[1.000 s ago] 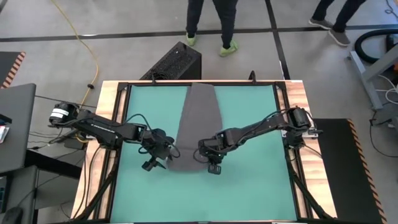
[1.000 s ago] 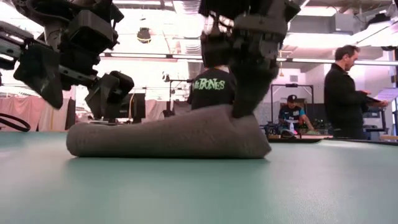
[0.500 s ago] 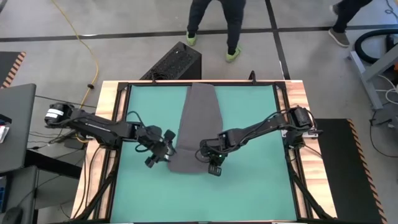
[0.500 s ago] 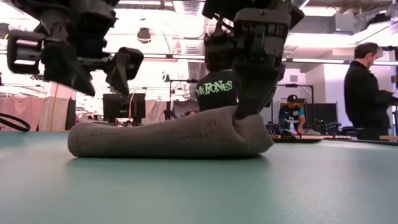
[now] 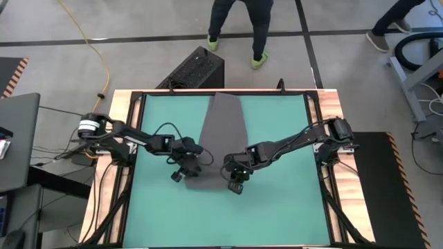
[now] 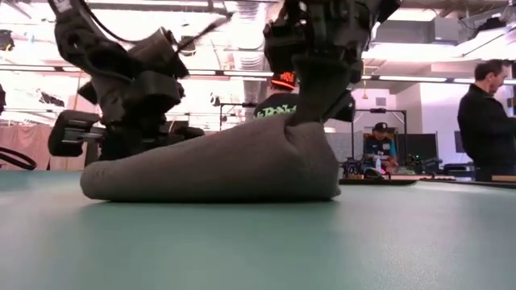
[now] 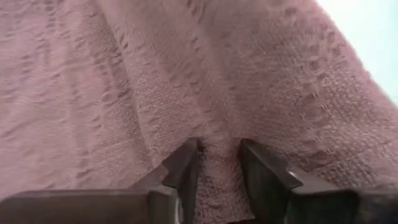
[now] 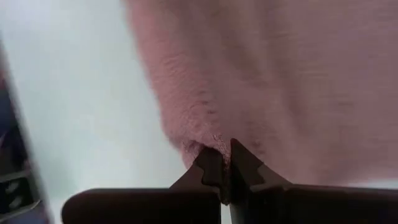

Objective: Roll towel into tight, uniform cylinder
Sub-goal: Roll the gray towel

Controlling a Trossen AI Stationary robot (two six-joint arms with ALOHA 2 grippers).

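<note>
Towel gripped at its near end by the right gripper only, at the centre of the mat.

The towel (image 5: 220, 135) is laid on the teal mat (image 5: 277, 207) as a long strip, its long axis running from the upper centre of the high frame down to the middle, where the near end is bunched into a low roll (seen in the low view as a thick hump (image 6: 218, 165) lying across the frame). The roll's left end is not yet pinched by the left gripper (image 7: 216, 163), its fingers still apart and closing. The right end is clamped by the right gripper (image 8: 224, 163), its fingers nearly closed on the edge, lifted into a peak (image 6: 302, 121).
</note>
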